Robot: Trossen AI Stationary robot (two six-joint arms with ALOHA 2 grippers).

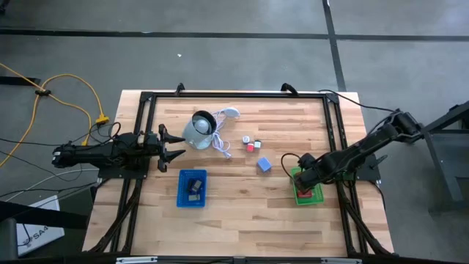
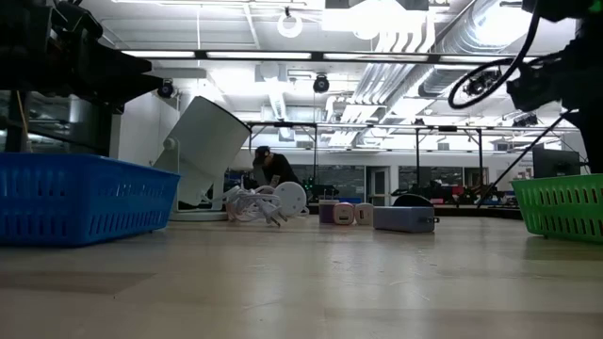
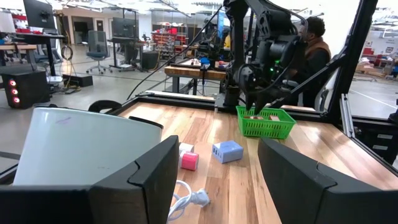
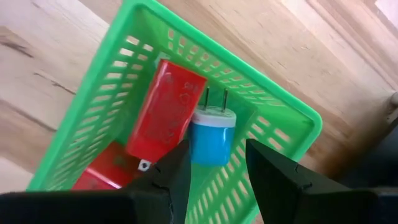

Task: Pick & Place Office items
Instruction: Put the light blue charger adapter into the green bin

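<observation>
Office items are partly sorted: from above, my right gripper (image 1: 303,178) hangs over the green basket (image 1: 299,196), a dark piece lies in the blue basket (image 1: 192,202), and three small blocks (image 1: 253,144) plus a pale-blue one (image 1: 264,165) lie between the baskets, beside the round grey-white device (image 1: 197,130). At table height, those loose blocks (image 2: 344,213) sit well short of the green basket (image 2: 562,205). My left wrist shows my left gripper (image 3: 217,180) empty, fingers spread, waiting by the device. My right wrist shows my fingers (image 4: 177,175) parted narrowly, touching nothing, above a blue plug (image 4: 212,138) and red blocks (image 4: 166,107) in the green basket. I judge four pieces are left.
</observation>
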